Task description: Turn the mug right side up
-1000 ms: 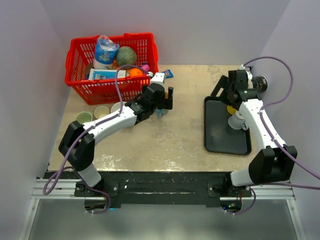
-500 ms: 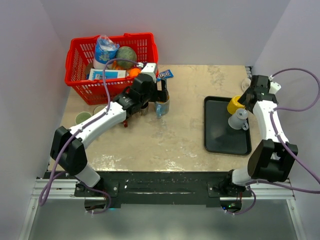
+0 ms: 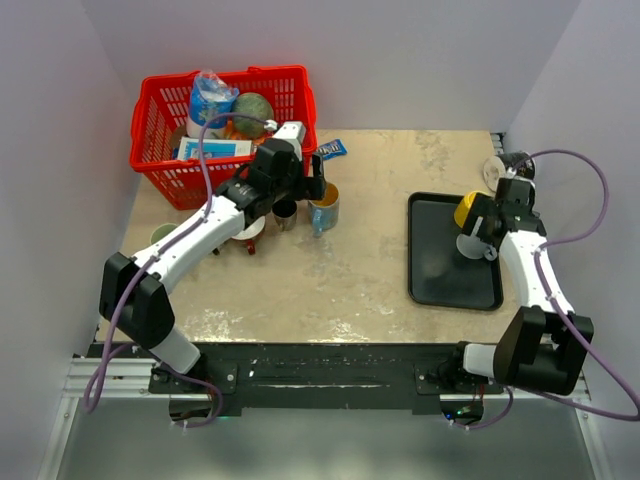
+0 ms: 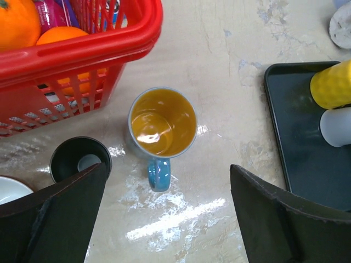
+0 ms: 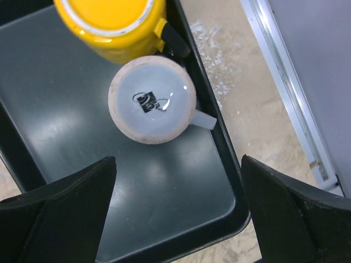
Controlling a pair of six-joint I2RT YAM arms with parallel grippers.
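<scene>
Left wrist view: my left claw (image 4: 167, 178) has let go, open; the mug (image 4: 162, 121) now stands up. Right claw (image 5: 178, 164) open too.

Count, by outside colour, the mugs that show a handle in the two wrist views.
Yellow ceramic mug: 1
White ceramic mug: 1
Blue ceramic mug with orange inside: 1
Total: 3

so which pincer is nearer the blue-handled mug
Left. The left pincer hovers open above the blue-handled mug; the right pincer is across the table, over the upside-down white mug on the black tray.
</scene>
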